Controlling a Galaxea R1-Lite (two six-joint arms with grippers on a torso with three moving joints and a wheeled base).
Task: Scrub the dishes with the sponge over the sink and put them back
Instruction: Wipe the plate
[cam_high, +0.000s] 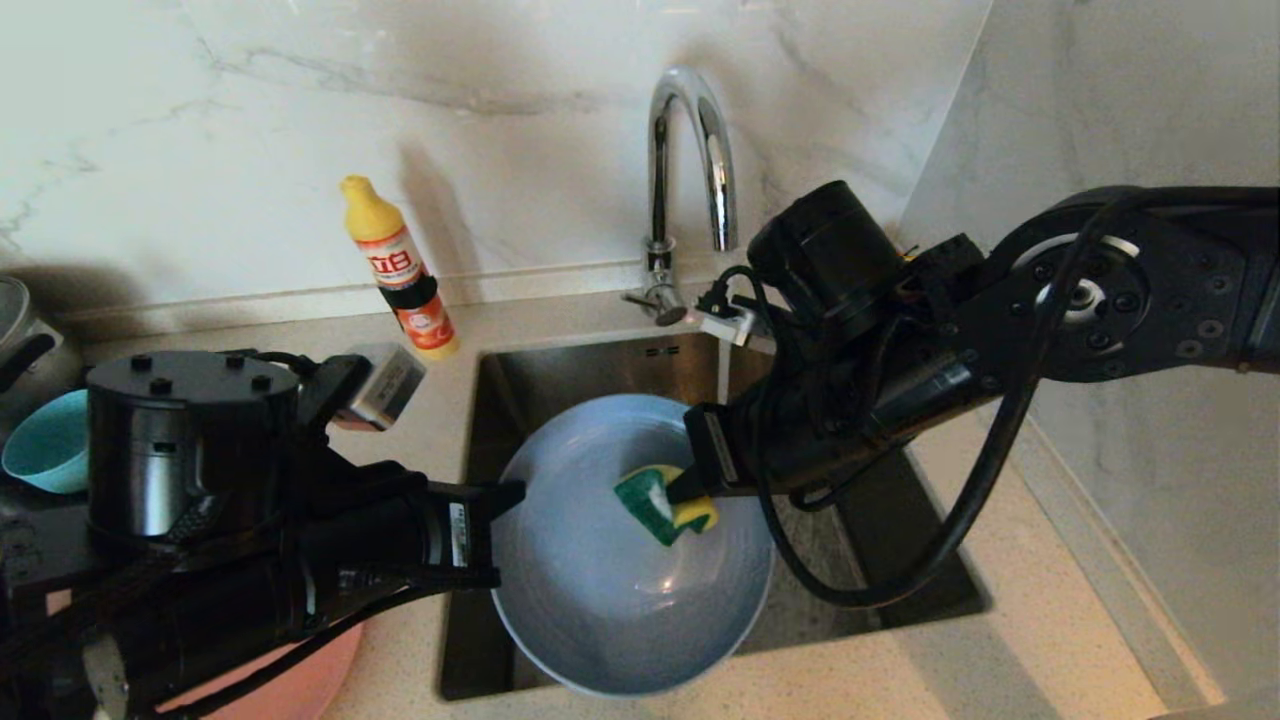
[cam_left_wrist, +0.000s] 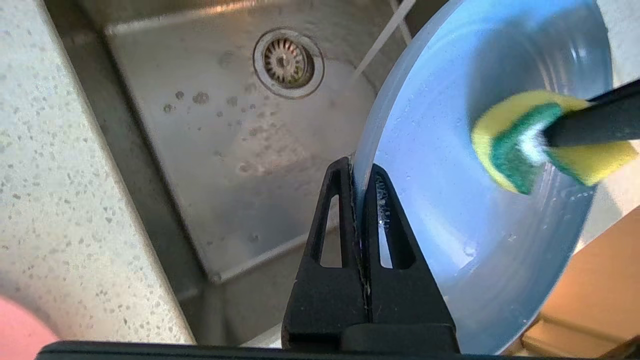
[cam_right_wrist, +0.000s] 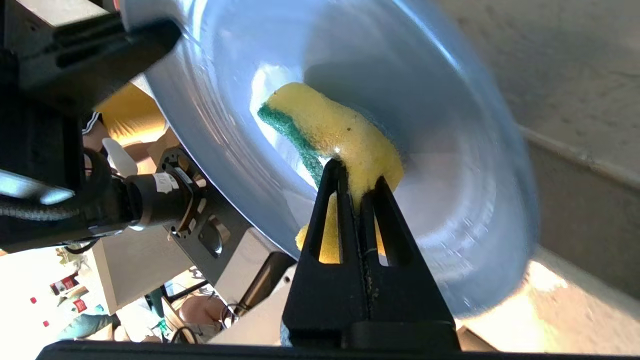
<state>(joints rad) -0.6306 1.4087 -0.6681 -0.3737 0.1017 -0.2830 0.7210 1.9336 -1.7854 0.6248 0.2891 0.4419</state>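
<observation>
left gripper, jaws clamped on the rim of the grey-blue plate, tilts it over the sink; right gripper, jaws pinching the sponge, presses it against the plate's upturned face.

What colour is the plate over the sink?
Grey-blue; the plate shows best in the head view.

The yellow bottle beside the sink carries a red-and-white label with large red characters too small to read surely; nothing else is legible.
</observation>
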